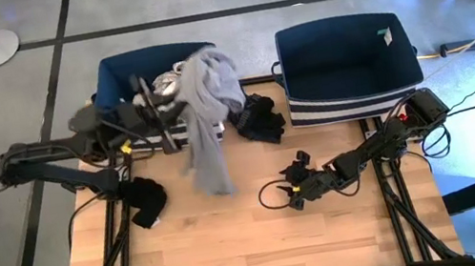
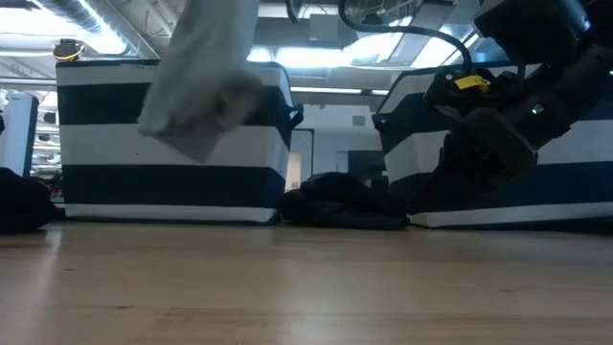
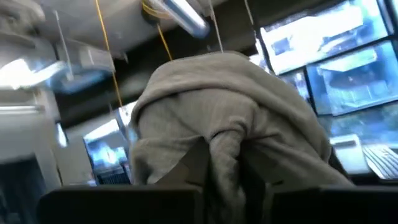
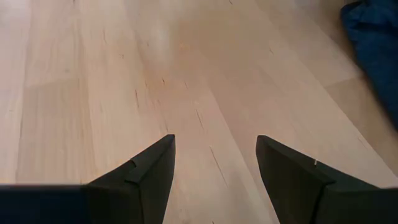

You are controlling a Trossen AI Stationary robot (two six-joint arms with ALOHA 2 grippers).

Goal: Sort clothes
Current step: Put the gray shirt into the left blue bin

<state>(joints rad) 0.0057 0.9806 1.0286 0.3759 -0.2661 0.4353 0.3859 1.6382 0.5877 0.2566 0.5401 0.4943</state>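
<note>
The left gripper [image 3: 224, 177] has its jaws clamped on a bunched fold of a light grey garment [image 1: 206, 109], pinched tight between the two dark fingers. From above, that gripper [image 1: 155, 103] sits raised over the front edge of the left navy bin [image 1: 117, 76], and the grey garment hangs from it in a long drape, its upper part spread over the bin's right front corner and its tail reaching down over the wooden surface [image 1: 236, 239]. From table height the same cloth [image 2: 206, 81] dangles in front of the bin's striped wall [image 2: 96, 144], clear of the boards. A pale patterned piece [image 1: 168, 84] lies inside that bin, just behind the gripper.

The right gripper [image 4: 214, 168] has its jaws apart with nothing between them, only bare wood showing in the gap. It [image 1: 295, 188] hovers low over the middle-right of the surface, in front of the right navy bin [image 1: 346, 57].

A black garment [image 1: 259, 118] lies crumpled on the surface between the two bins, clear of the hanging grey cloth. Another black garment [image 1: 146, 201] sits heaped near the surface's left edge, under the left arm. A dark navy bit of fabric [image 4: 376, 50] shows at the edge of the right wrist's view, lying on the wood.
</note>
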